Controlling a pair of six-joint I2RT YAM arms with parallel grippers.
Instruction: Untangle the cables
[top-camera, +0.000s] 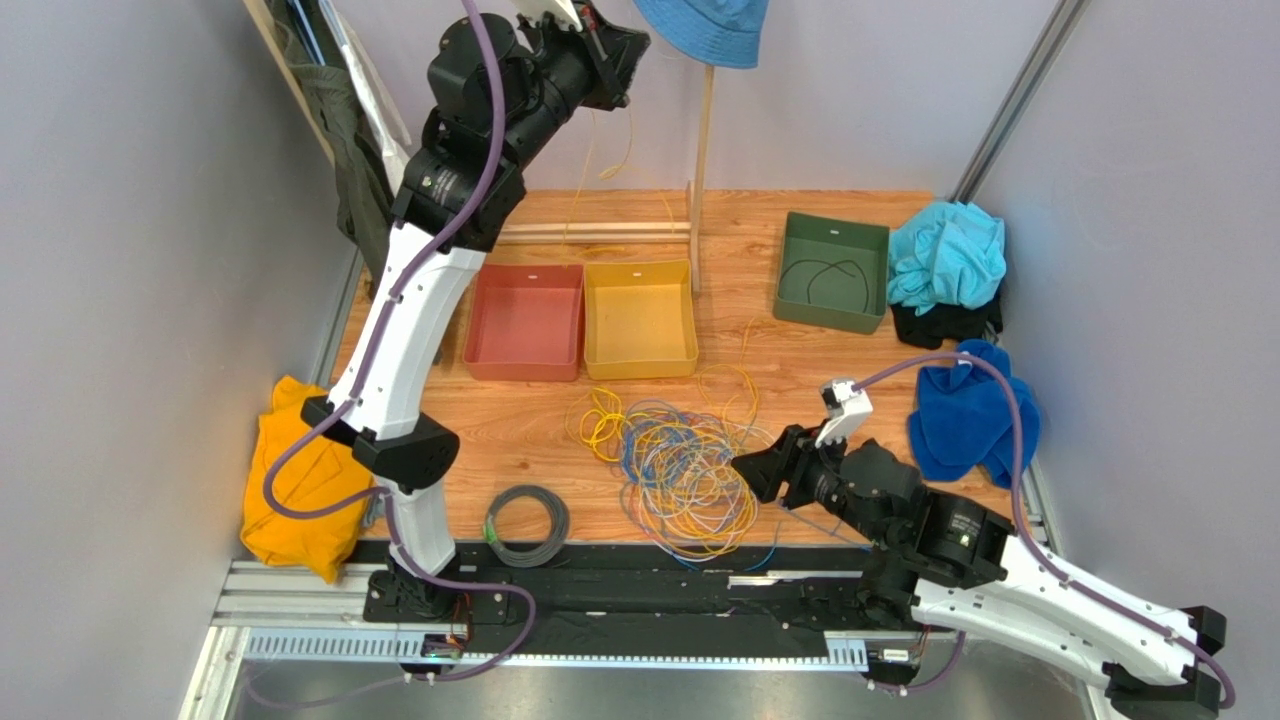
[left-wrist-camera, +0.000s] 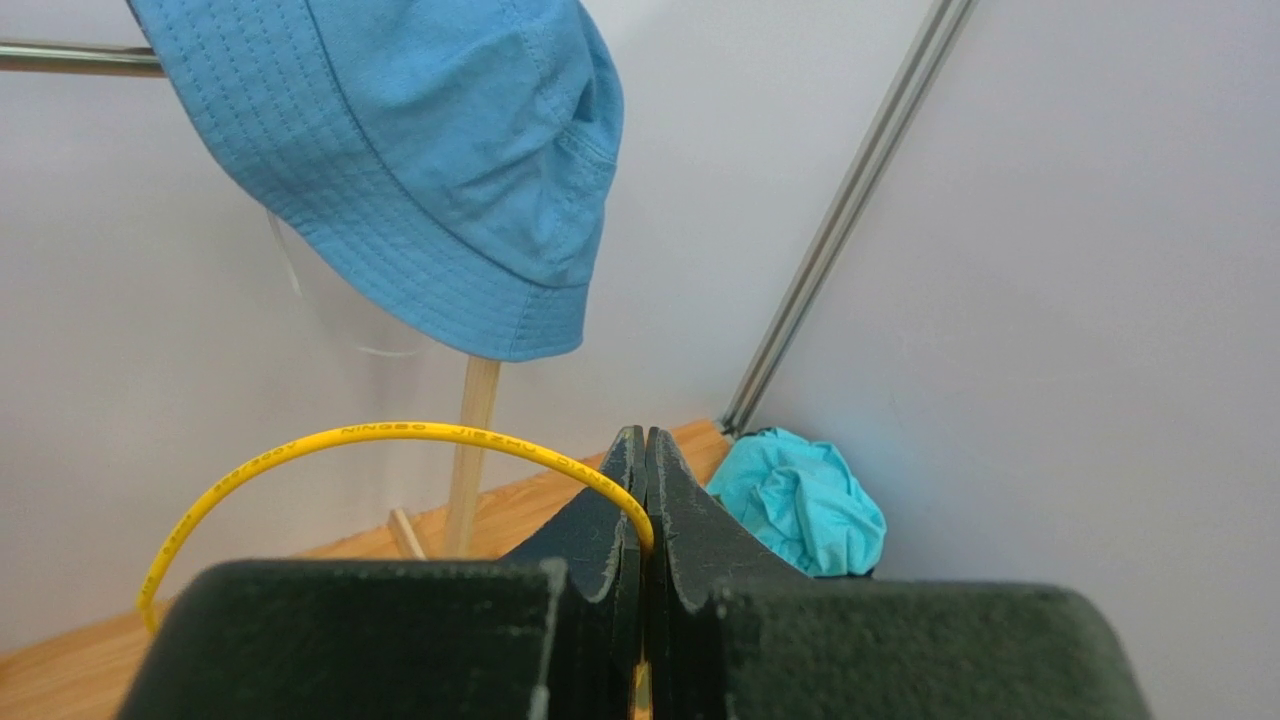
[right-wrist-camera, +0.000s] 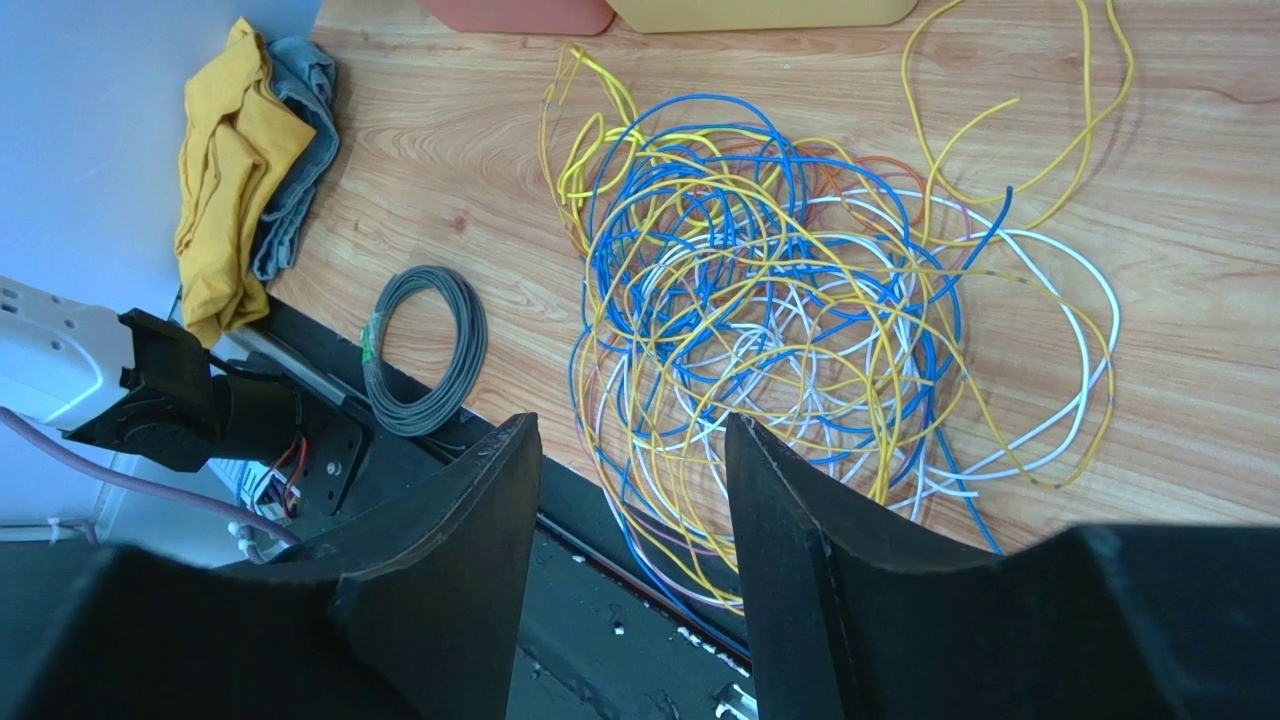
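Note:
The cables (top-camera: 684, 468) lie as a loose tangle of yellow, blue and pale wires on the wooden table, in front of the bins. In the right wrist view the cables (right-wrist-camera: 812, 308) spread beyond the jaws. My left gripper (top-camera: 619, 42) is raised high at the back and is shut on one yellow cable (left-wrist-camera: 391, 438), which arcs left from the closed jaws; a thin yellow strand (top-camera: 580, 177) hangs from it towards the table. My right gripper (top-camera: 756, 471) is open and empty, at the tangle's right edge; in its wrist view the gripper (right-wrist-camera: 631, 450) hovers above the tangle's near edge.
A red bin (top-camera: 523, 323) and a yellow bin (top-camera: 642, 318) stand behind the tangle; a green bin (top-camera: 830, 272) holds a dark wire. A grey coil with green tag (top-camera: 526, 525) lies front left. Cloths lie right (top-camera: 947, 258) and left (top-camera: 301, 473). A blue hat (left-wrist-camera: 406, 150) hangs on a stand.

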